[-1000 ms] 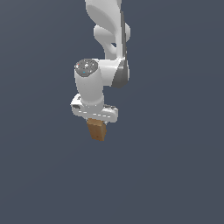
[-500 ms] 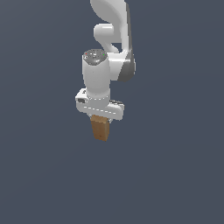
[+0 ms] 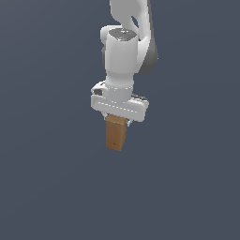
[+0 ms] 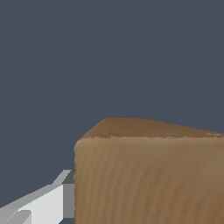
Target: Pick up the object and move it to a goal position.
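Note:
The object (image 3: 116, 132) is a brown wood-grain block that hangs upright in mid-air. Its top end is tucked under the white hand, and my gripper (image 3: 117, 123) is shut on it. The fingertips are mostly hidden behind the block in the exterior view. In the wrist view the object (image 4: 148, 175) fills much of the picture, with one white finger (image 4: 48, 203) pressed against its side. The block is narrower than the gripper's body.
Only a plain dark blue-grey background shows around the arm (image 3: 124, 51) in both views. No table edge, container or goal marker can be seen.
The arm has carried the block toward the exterior view's right and slightly up. The wrist has turned a little, and the grip on the block is unchanged.

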Robot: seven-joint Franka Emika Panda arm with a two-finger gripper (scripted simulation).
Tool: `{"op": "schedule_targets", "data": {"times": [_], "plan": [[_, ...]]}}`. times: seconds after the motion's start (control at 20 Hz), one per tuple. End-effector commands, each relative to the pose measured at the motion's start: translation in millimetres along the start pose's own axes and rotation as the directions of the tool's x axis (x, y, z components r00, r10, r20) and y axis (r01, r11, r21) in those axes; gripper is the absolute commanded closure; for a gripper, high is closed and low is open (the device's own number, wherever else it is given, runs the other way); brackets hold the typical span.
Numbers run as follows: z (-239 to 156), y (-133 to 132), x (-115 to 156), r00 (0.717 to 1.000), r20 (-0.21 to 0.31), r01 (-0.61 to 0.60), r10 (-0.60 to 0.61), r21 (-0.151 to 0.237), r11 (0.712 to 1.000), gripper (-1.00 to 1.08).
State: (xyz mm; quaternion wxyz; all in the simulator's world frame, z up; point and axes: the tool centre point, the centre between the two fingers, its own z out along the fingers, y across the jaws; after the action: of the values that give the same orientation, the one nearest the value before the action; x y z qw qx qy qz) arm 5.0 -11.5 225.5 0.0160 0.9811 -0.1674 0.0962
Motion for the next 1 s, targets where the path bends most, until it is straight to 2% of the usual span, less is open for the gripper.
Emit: {"op": "schedule_targets", "data": {"times": [0.0, 0.45, 0.95], "plan": [[-20, -12, 4, 0.999, -0.045, -0.022, 0.022, 0.004, 1.000, 1.08], [-66, -47, 5, 0.984, -0.155, -0.088, 0.087, 0.004, 0.996, 1.08], [-114, -82, 3, 0.952, -0.267, -0.154, 0.151, 0.010, 0.988, 1.08]]}}
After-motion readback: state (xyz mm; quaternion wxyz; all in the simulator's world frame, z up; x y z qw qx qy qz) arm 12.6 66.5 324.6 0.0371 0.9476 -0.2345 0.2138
